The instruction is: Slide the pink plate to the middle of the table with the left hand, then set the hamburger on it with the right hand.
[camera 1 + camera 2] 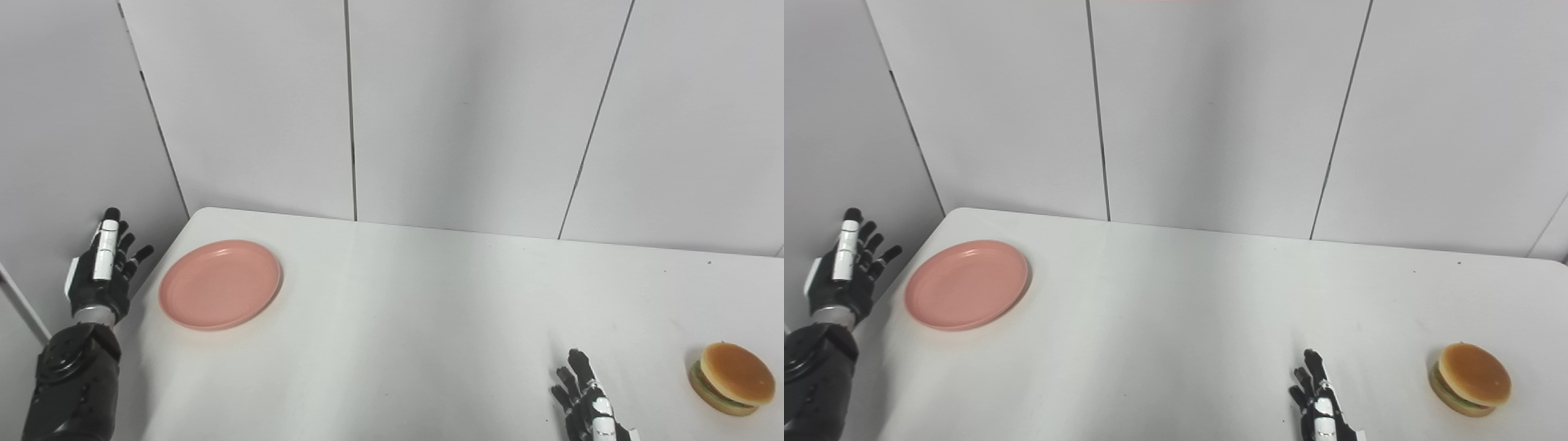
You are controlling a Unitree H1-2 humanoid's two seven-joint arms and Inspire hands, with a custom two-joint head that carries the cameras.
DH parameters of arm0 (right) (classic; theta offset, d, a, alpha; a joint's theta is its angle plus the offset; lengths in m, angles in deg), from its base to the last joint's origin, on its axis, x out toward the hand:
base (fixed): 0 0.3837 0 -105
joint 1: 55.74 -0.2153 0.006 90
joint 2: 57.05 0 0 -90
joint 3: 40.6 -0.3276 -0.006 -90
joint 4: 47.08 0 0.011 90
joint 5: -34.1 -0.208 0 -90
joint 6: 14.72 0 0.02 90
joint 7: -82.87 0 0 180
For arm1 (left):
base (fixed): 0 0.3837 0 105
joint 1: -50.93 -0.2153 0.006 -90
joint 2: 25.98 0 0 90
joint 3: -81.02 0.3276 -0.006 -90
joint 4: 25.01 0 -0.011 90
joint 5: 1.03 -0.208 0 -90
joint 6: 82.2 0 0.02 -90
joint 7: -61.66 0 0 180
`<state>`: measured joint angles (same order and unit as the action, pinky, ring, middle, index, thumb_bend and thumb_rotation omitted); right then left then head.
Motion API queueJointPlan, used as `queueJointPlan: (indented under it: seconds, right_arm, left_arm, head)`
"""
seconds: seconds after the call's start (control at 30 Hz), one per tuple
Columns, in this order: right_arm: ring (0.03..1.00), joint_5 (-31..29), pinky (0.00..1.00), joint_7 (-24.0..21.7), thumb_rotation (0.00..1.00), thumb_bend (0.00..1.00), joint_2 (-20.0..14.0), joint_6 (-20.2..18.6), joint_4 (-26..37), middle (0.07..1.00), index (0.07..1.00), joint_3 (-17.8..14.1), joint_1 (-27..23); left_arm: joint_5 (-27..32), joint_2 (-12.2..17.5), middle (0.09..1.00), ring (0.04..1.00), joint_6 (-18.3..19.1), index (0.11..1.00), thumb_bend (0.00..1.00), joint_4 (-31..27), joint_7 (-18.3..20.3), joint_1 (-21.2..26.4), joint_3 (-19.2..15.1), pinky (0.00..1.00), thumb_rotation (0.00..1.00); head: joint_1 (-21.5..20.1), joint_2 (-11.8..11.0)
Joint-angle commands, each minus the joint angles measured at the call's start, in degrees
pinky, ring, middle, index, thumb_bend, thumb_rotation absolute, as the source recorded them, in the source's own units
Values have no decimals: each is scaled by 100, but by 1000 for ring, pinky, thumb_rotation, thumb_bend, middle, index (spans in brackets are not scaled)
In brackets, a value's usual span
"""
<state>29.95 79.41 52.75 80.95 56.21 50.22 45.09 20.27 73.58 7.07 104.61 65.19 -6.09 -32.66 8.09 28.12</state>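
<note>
Bottom edge, right of centre, cuts off the right hand (589,404) at the wrist, so its arm is unseen. Bottom left corner crops the left arm (73,386). The table (1176,306) runs past the bottom edge.

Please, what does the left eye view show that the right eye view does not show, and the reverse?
Only the left eye view shows more of the left forearm, reaching to the bottom edge; the hamburger sits close to its right edge.

Only the right eye view shows the table's far right corner and bare table beyond the hamburger.

Both show the pink plate at the table's left end, the open left hand raised beside the table's left edge, apart from the plate, and the open right hand near the bottom edge, left of the hamburger and not touching it.
</note>
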Motion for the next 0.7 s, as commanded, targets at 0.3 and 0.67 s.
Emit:
queueJointPlan:
  seconds: [0.3,0.67]
  right_arm:
    - [944,12,928,53,1000,672,-55,-34,257,971,925,86,964]
    - [943,20,922,74,1000,679,-64,-6,292,967,916,148,1018]
  left_arm:
    - [-15,61,950,951,-209,956,846,224,108,414,77,765,700]
    - [-129,-23,937,947,-313,963,835,483,319,372,360,773,670]
  head:
    - [-63,108]
    - [-120,42]
